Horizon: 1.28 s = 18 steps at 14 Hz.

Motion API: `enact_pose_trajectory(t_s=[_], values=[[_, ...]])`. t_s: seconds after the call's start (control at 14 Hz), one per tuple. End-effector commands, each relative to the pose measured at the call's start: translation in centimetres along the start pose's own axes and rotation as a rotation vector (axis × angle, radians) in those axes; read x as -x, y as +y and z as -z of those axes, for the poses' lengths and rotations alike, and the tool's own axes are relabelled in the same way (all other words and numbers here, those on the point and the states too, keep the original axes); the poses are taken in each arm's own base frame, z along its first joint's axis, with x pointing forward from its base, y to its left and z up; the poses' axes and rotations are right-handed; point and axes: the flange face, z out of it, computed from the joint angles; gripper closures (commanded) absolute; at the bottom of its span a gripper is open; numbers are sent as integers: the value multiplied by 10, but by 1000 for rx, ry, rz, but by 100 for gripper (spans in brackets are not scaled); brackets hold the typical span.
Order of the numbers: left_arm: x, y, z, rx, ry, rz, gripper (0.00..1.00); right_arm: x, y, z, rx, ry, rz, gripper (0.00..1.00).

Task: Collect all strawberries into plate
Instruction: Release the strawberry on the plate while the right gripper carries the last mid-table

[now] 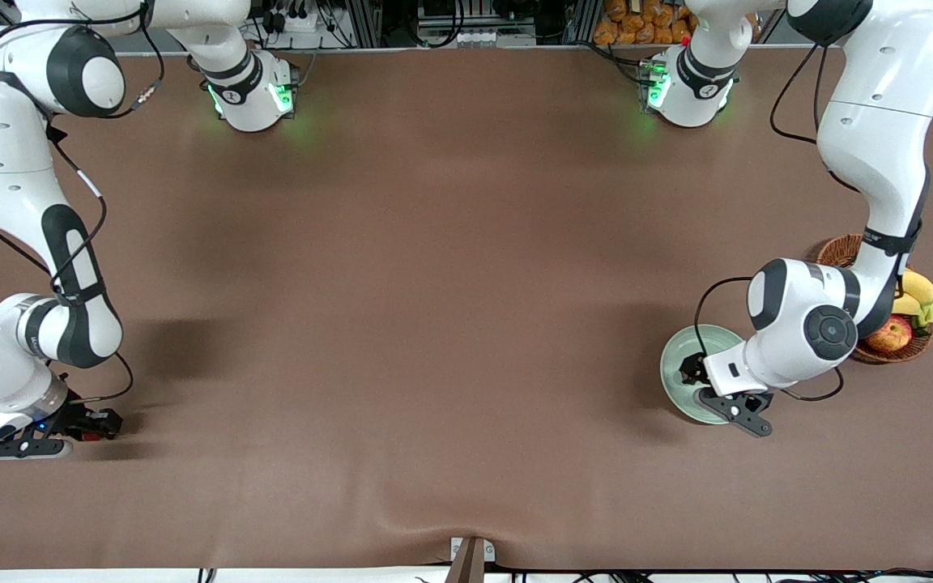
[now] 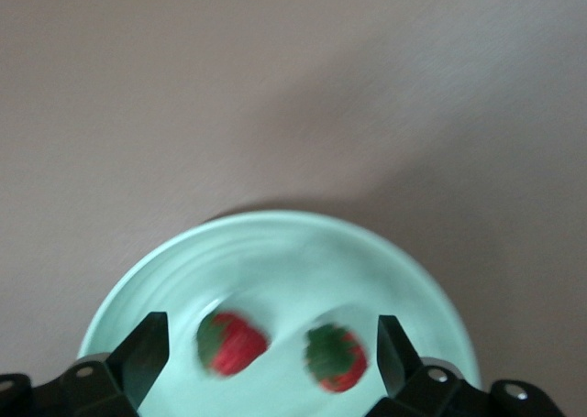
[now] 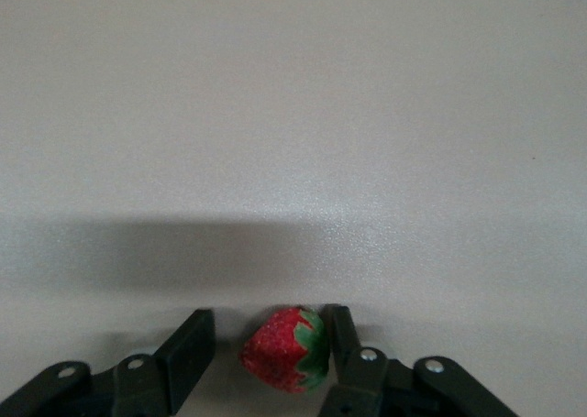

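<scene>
Between the right gripper's (image 3: 266, 344) parted fingers sits a strawberry (image 3: 284, 348); the left gripper (image 2: 271, 344) gapes over two on the plate (image 2: 275, 252).

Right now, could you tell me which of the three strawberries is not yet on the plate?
The strawberry between the right tool's open fingers, on the bare table at the right arm's end. The other two strawberries lie on the plate, under the open left tool.

Lighting's even and bright from overhead, so my arms drop soft dark shadows on the brown cloth-covered table (image 1: 434, 283). My left wrist view is smeared with motion blur: the two small red strawberries (image 2: 231, 342) on the pale mint-green round plate (image 2: 275, 243) look fuzzy. My right wrist view is crisp, with one broad shadow band.
</scene>
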Motion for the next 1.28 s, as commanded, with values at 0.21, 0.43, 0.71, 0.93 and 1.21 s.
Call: enact_pose_trajectory(t_s=[0.21,0.43,0.71,0.93,1.21], values=[[-18,32,8,2,14,94,0,17,9,11,-93,-80,-27,57],[-24,43,8,5,17,138,0,11,11,22,-95,-66,-21,58],[-33,64,11,6,21,200,0,1,6,40,-93,-65,4,58],[-36,76,9,10,19,234,0,-14,-30,64,-152,-88,34,61],[-42,92,10,5,20,260,0,-28,-99,77,-244,-115,73,66]])
